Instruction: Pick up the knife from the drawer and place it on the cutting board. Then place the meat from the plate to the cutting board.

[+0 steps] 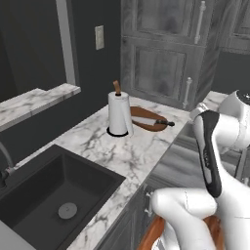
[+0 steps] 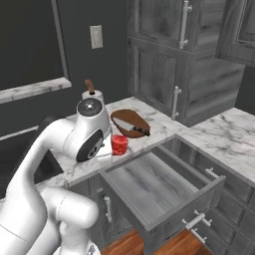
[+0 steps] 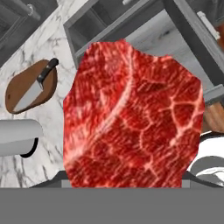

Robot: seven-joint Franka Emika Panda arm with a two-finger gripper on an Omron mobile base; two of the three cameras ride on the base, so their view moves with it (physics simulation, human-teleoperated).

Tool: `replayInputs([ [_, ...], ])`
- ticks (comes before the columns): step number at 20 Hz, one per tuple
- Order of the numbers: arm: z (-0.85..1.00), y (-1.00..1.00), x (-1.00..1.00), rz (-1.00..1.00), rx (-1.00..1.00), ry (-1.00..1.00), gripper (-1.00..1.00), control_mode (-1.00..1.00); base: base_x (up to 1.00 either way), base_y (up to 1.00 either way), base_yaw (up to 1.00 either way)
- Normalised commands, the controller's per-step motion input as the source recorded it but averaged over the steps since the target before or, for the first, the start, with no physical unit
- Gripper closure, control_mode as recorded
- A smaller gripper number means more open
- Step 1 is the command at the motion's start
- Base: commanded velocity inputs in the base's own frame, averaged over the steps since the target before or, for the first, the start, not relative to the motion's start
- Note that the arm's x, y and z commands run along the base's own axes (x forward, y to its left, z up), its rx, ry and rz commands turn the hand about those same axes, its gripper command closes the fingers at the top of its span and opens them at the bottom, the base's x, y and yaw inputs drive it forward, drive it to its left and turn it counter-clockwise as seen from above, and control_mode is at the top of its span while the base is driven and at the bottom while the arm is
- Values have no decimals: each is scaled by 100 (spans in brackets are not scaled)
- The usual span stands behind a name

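The knife (image 2: 132, 128) lies on the board (image 2: 130, 119); my claw (image 2: 119, 145) grips the meat (image 3: 131, 118), not yet carried to the board.

Meat (image 3: 131, 118): deep red, pale pink-white marbling veins.
Cutting board (image 2: 130, 119): reddish-brown wood.
Knife (image 3: 37, 87): dark handle, pale silvery blade.
Drawer (image 2: 159, 191): grey weathered-wood front, smooth pale grey inside.
Worktop (image 1: 112, 146): white marble, grey veining.
Sink (image 1: 53, 195): matte black, grey drain.
Paper towel roll (image 1: 119, 114): white, brown wooden post, black base.
Cabinet doors (image 2: 164, 64): grey weathered wood, pale metal handles.
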Motion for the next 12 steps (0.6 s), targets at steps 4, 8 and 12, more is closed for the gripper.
replayInputs([
  [4,-3,0,82,1,0,0,100,-100,0,0,0],
  [8,-10,0,69,3,0,0,100,-100,0,0,0],
  [12,-10,-4,41,7,0,0,100,-100,0,0,0],
])
